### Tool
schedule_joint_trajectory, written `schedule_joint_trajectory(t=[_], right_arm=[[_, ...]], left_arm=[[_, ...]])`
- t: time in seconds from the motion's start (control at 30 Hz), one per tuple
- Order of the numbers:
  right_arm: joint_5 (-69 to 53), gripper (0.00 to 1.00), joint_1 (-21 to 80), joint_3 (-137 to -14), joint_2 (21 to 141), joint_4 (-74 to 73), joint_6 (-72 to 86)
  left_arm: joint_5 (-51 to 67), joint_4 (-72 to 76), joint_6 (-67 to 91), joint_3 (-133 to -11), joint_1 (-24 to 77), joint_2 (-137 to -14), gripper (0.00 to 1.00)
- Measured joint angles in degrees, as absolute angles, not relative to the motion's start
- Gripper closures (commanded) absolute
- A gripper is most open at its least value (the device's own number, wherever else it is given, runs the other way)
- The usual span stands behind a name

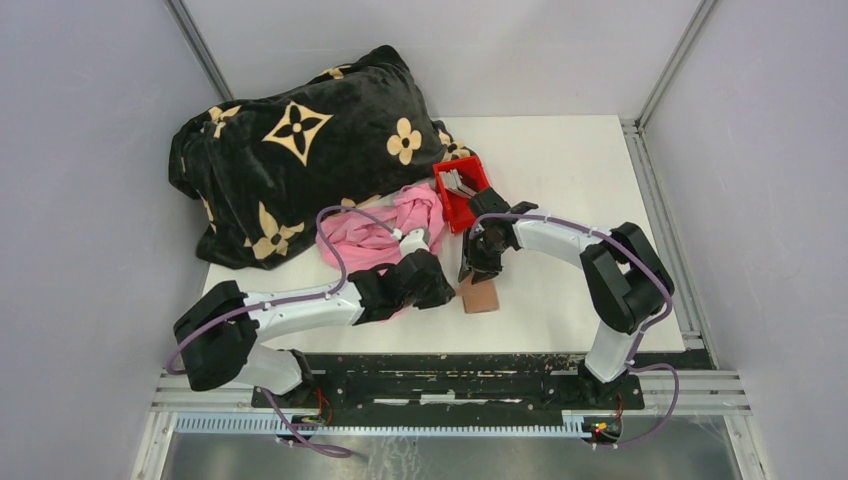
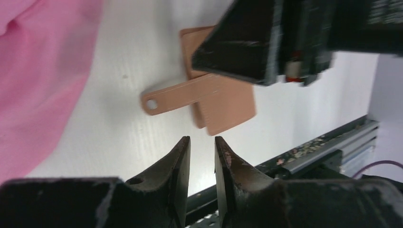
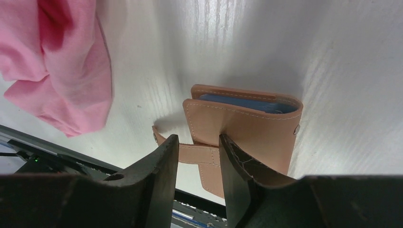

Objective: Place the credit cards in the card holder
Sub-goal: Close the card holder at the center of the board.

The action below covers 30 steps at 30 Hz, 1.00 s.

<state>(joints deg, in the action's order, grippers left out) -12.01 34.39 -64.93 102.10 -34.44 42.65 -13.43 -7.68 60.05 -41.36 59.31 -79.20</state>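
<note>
Partly done. A blue card (image 3: 237, 102) sits inside the card holder (image 3: 247, 130), mid-frame. Other credit cards (image 1: 458, 181) remain in the red bin (image 1: 463, 219) above. The left gripper (image 2: 202, 147) and right gripper (image 3: 198, 142) are narrow, with nothing held.

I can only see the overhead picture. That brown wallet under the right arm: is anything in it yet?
Observer: Yes. The right wrist camera shows a blue card tucked between the flaps of the folded wallet.
Visitor: Is it snapped shut?
Observer: No. Its strap sticks out loose to one side, unfastened.
Visitor: Is the left pincer holding a card?
Observer: No. The left pincer is empty, its fingers only a slit apart, pointing at the wallet.
</note>
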Motion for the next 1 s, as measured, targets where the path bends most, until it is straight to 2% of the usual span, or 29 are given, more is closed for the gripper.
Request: schedule_joint_trajectory(t=[0.33,1.0], right_arm=[[-14.87,0.56,34.11,-62.96,102.1,-30.11,44.16],[-16.95,0.56,33.21,-62.37,102.1,-29.1,44.82]], left_arm=[[-11.27,-5.17,57.78,-53.63,59.88,-88.75,0.66],[-12.51,-5.67,57.82,-49.91,62.76,-94.32,0.7]])
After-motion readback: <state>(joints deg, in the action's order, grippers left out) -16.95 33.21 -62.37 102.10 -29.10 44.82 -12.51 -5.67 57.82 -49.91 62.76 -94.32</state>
